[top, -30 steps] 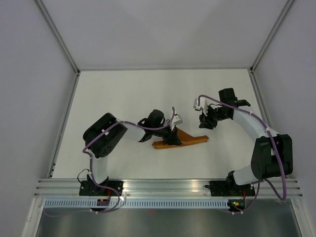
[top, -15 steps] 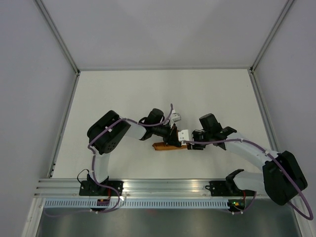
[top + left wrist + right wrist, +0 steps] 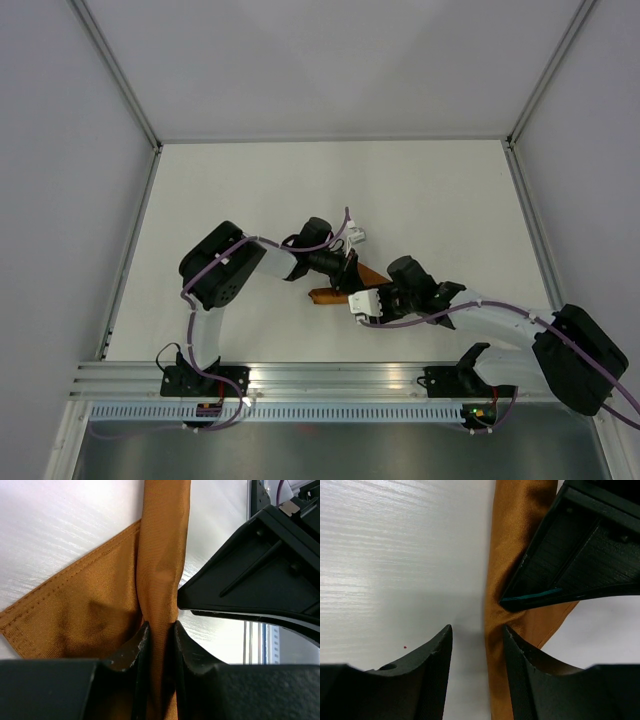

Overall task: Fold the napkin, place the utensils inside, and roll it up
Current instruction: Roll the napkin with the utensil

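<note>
Right gripper point(image 3: 474, 652) swung in, jaws apart; left gripper point(image 3: 159, 636) pinching napkin point(image 3: 161, 555) just ahead.

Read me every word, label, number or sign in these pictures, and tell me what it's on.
None can be read.
The napkin is plain, with no tag showing.
The small white piece by the left wrist is too small to show any print.

Rust-brown napkin point(image 3: 161, 570), narrowly rolled.

Overhead, two wrist close-ups on napkin point(image 3: 160, 555)
</note>
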Controlling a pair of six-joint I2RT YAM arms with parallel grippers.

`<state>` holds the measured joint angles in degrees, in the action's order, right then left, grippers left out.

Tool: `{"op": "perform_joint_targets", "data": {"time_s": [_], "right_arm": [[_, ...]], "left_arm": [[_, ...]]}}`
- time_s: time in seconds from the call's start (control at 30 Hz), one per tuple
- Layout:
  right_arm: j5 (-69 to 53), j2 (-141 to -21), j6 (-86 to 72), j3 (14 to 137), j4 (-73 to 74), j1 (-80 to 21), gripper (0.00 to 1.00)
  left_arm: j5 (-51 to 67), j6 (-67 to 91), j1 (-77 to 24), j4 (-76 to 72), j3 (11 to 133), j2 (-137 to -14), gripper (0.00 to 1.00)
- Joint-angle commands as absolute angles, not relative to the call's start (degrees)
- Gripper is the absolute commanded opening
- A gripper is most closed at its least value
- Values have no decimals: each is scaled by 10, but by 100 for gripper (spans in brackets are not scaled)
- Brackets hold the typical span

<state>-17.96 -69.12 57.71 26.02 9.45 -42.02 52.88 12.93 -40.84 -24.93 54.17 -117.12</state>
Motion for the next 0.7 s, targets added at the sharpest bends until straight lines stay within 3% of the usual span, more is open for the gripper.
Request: {"op": "perform_joint_targets", "data": {"time_s": [0.0, 0.67], "right_arm": [[-124, -680, 559, 239, 24, -428, 51], [-70, -673, 586, 197, -78, -437, 57]], "left_arm": [[502, 128, -407, -151, 523, -1211, 4], [534, 93, -391, -71, 550, -1222, 9]]}}
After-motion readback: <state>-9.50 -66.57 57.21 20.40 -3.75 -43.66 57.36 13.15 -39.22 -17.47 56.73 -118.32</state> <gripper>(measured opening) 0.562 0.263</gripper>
